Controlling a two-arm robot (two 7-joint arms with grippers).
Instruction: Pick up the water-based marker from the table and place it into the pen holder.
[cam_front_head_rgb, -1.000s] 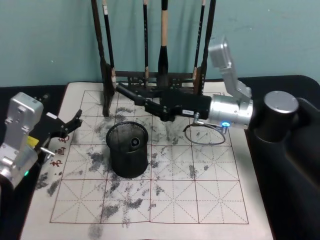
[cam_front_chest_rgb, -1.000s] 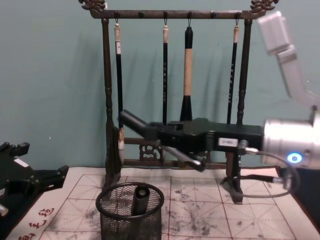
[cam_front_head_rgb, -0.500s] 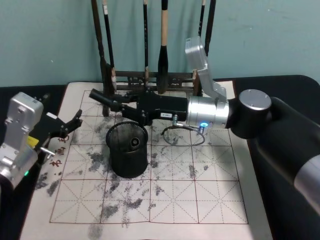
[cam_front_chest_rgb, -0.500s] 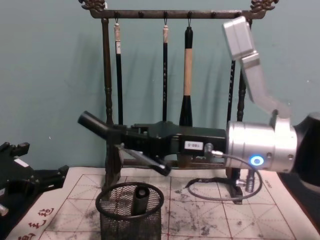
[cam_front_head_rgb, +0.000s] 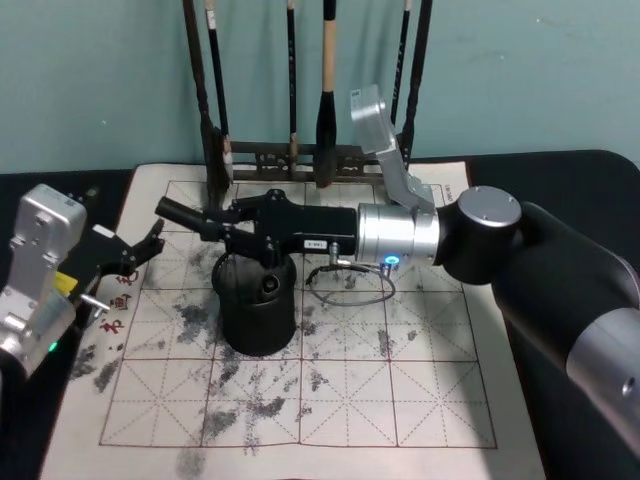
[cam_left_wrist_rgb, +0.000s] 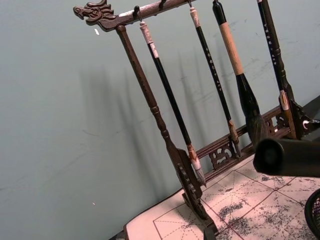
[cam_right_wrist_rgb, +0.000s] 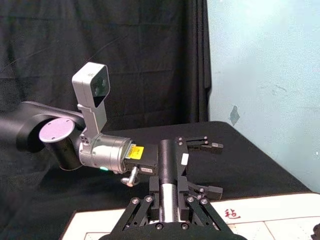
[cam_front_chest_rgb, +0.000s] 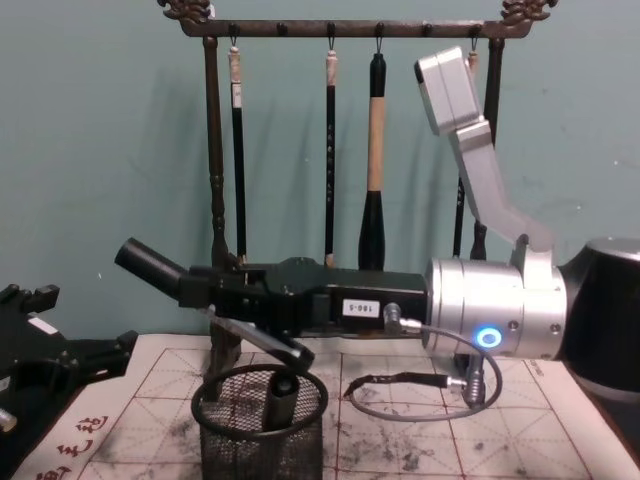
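Right gripper (cam_front_head_rgb: 215, 232) sits at frame centre-left in the head view, just above the pen holder (cam_front_head_rgb: 256, 312) – clenched on a water-based marker (cam_front_head_rgb: 180, 214) that sticks out toward upper left. Another dark pen (cam_front_chest_rgb: 280, 398) stands inside the holder. Left gripper (cam_front_head_rgb: 135, 252) is parked at the left edge, fingers spread.
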